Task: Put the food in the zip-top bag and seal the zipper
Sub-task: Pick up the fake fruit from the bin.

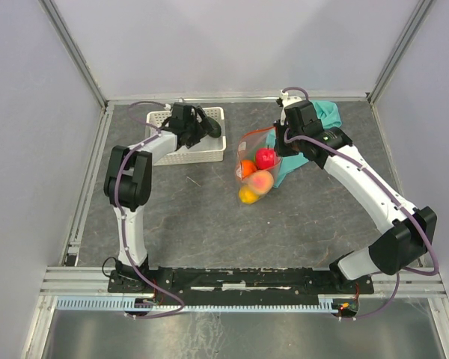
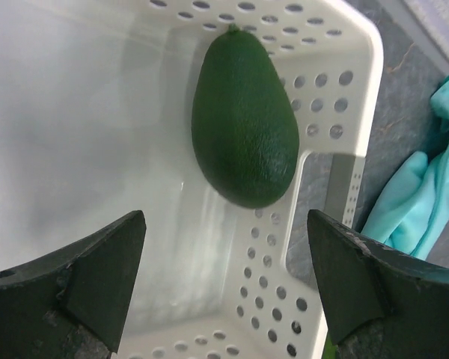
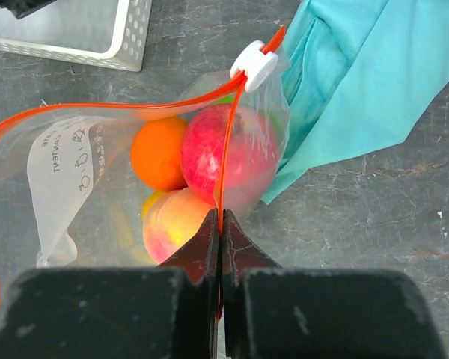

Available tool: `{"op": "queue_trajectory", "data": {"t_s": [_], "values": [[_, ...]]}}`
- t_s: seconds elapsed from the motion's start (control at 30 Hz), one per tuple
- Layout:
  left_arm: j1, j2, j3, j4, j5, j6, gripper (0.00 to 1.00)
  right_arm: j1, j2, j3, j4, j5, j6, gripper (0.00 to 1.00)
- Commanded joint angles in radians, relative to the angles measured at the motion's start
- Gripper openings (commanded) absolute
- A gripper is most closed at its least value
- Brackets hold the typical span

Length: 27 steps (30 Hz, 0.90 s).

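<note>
Left fingers (image 2: 97, 284): spread wide, holding nothing, poised over the basket (image 2: 344, 45). The avocado (image 2: 245, 127) lies just ahead of them, centred on the gap, flat on the basket floor with its narrow end away and its far side against the perforated wall.

It looks like a rigid toy, probably light, with a pebbled skin that should grip fairly well. Best hold is across the fat belly; the tapered end would likely squirt out.

Right fingers (image 3: 198, 254): pressed together on the zipper (image 3: 223, 179), pinching one edge of the bag (image 3: 60, 164). The mouth gapes to their left.

Beyond the tips, inside the bag, are an apple (image 3: 243, 149), orange (image 3: 159, 153) and peach (image 3: 176, 224). The slider (image 3: 255, 64) sits at the far end of the strip.

The film is thin, floppy and slippery, so the stiffer strip is the sensible place to hold.

The cloth (image 3: 359, 90) is on the counter (image 3: 359, 224), to their right.
</note>
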Motion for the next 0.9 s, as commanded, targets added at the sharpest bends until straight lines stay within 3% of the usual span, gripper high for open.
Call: {"op": "queue_trajectory", "data": {"t_s": [0.0, 0.37, 0.6, 0.87], "values": [[0.012, 0.043, 0.055, 0.176, 0.035, -0.115, 0.94, -0.003, -0.014, 0.006, 0.054, -0.005, -0.002, 0.02], [0.024, 0.179, 0.118, 0.232, 0.083, -0.158, 0.83, -0.003, -0.017, 0.003, 0.047, -0.001, 0.0, 0.02], [0.03, 0.194, 0.112, 0.246, 0.093, -0.147, 0.71, -0.003, -0.019, -0.005, 0.043, 0.002, 0.003, 0.02], [0.034, 0.106, 0.046, 0.264, 0.086, -0.071, 0.49, -0.004, -0.019, -0.004, 0.045, -0.008, 0.005, 0.02]]}}
